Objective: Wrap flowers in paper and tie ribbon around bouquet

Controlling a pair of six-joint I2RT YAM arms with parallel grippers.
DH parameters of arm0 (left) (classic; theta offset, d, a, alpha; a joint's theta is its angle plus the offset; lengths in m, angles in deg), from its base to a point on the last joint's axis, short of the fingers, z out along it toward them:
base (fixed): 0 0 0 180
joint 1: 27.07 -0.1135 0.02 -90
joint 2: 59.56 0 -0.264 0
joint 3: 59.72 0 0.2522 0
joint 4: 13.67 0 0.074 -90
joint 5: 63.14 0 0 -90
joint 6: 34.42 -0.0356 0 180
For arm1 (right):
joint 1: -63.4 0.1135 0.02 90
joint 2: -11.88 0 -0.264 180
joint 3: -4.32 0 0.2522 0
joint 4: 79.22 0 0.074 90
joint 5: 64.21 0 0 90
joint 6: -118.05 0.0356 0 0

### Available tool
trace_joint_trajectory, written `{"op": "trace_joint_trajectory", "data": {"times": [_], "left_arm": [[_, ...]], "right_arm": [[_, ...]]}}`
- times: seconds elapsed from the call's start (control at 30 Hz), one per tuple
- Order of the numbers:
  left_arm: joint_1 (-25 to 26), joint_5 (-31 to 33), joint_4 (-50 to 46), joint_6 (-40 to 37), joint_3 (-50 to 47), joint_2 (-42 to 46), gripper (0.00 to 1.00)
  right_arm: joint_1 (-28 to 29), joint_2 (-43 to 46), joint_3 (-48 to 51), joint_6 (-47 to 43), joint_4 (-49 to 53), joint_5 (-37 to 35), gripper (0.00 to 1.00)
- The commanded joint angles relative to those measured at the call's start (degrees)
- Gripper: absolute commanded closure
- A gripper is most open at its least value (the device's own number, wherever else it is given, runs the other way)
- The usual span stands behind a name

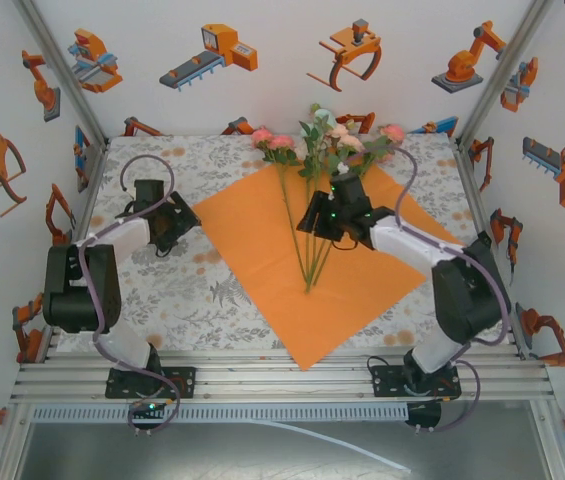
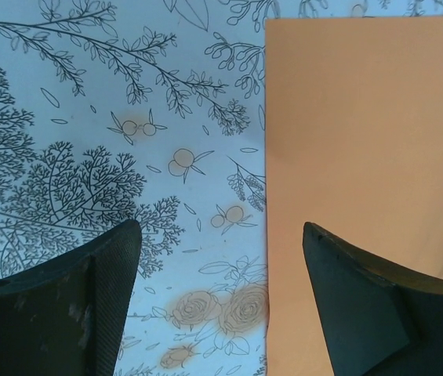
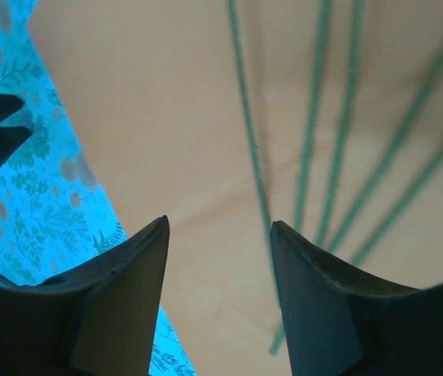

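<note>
The orange paper (image 1: 262, 240) lies flat on the table like a diamond. The flowers (image 1: 327, 140) rest on it, pink and white heads past its far corner, thin green stems (image 1: 307, 270) running toward me. My right gripper (image 1: 309, 222) hovers over the stems, open, with nothing between its fingers (image 3: 219, 227); the stems (image 3: 315, 141) cross the paper (image 3: 166, 117) just beyond them. My left gripper (image 1: 192, 215) is open at the paper's left corner. In its wrist view the jaws (image 2: 221, 258) straddle the paper's edge (image 2: 362, 117). The ribbon is out of view.
A floral-print tablecloth (image 1: 212, 290) covers the table. White walls with robot pictures (image 1: 212, 55) and metal frame posts (image 1: 62, 70) enclose the back and sides. The aluminium rail (image 1: 282, 380) holding both arm bases runs along the near edge.
</note>
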State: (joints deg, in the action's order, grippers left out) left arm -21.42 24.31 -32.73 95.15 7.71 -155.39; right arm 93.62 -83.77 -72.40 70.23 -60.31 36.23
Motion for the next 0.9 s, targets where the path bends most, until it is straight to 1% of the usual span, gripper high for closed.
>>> {"op": "trace_joint_trajectory", "data": {"times": [0.0, 0.13, 0.27, 0.37, 0.43, 0.53, 0.57, 0.63, 0.73, 0.87], "left_arm": [[-0.46, -3.93, 2.75, 1.68, 2.23, -1.59, 0.23], [-0.38, -5.04, 4.6, 2.99, 1.87, -3.46, 0.22], [-0.24, -7.48, 6.16, 4.44, 2.04, -5.53, 0.22], [0.14, -8.03, 6.72, 5.0, 1.74, -5.81, 0.22], [0.56, -7.73, 7.03, 4.67, 0.91, -4.75, 0.22], [1.97, -7.43, 6.5, 4.74, -0.48, -1.95, 0.21], [2.67, -7.7, 5.72, 5.21, -0.77, -1.03, 0.21], [4.89, -7.13, 4.53, 5.9, -2.2, 1.55, 0.21], [10.3, -4.01, 0.17, 7.93, -4.36, 5.85, 0.21], [18.27, -0.08, -3.13, 12.59, -9.08, 11.54, 0.21]], "right_arm": [[2.75, -4.73, -5.12, -1.21, -2.64, 3.32, 0.55], [4.7, -12.05, -10.08, -1.3, -2.18, 5.02, 0.65], [5.2, -17.23, -14.07, -1.83, -1.39, 4.46, 0.76], [5.2, -18.53, -15.63, -1.91, 0.21, 4.94, 0.77], [5.27, -16.94, -14.16, -2.59, 0.21, 5.55, 0.75], [5.38, -10.51, -8.57, -4.7, 1.19, 2.57, 0.67], [5.42, -7.39, -6.03, -5.35, 1.58, 1.0, 0.63], [5.31, -1.04, -0.19, -5.79, 2.58, -2.43, 0.59], [5.12, 9.61, 8.32, -3.57, 6.18, -7.29, 0.53], [4.42, 23.68, 19.31, 3.5, 15.27, -13.99, 0.45]]}}
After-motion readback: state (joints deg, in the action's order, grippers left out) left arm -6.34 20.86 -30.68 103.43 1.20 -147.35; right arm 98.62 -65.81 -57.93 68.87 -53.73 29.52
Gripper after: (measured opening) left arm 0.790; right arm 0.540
